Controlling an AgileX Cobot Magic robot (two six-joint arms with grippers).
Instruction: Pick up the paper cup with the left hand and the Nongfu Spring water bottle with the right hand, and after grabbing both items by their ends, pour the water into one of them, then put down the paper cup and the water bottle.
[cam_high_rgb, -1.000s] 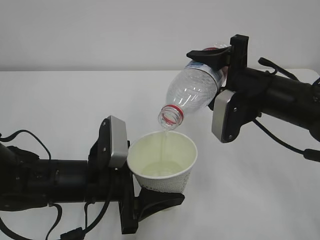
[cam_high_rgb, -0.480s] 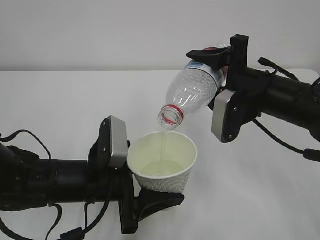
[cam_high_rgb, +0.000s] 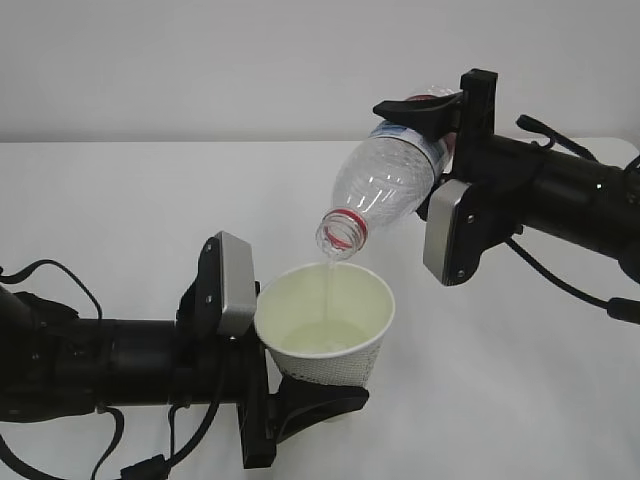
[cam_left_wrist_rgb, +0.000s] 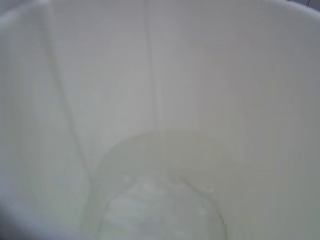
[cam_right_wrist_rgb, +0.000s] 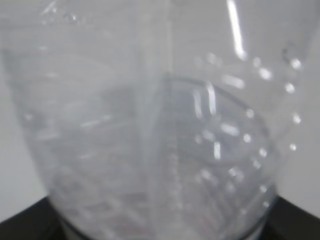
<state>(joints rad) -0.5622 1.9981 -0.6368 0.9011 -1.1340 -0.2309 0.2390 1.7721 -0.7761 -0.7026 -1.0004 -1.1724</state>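
A plain white table surface (cam_high_rgb: 150, 200) is seen across the exterior view, extending to a straight rear edge. Behind it, a pale grey-white wall (cam_high_rgb: 200, 60) is observed. Soft shadows are cast on the table near the front. No markings are discerned on either.

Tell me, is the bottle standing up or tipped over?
Tipped. The bottle slants mouth-down over the cup, and a thin stream of water falls into it.

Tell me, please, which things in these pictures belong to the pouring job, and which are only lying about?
Belong to the job: paper cup, water bottle, water, left gripper holding the cup, right gripper holding the bottle.

Only lying about: nothing visible; just the white table.
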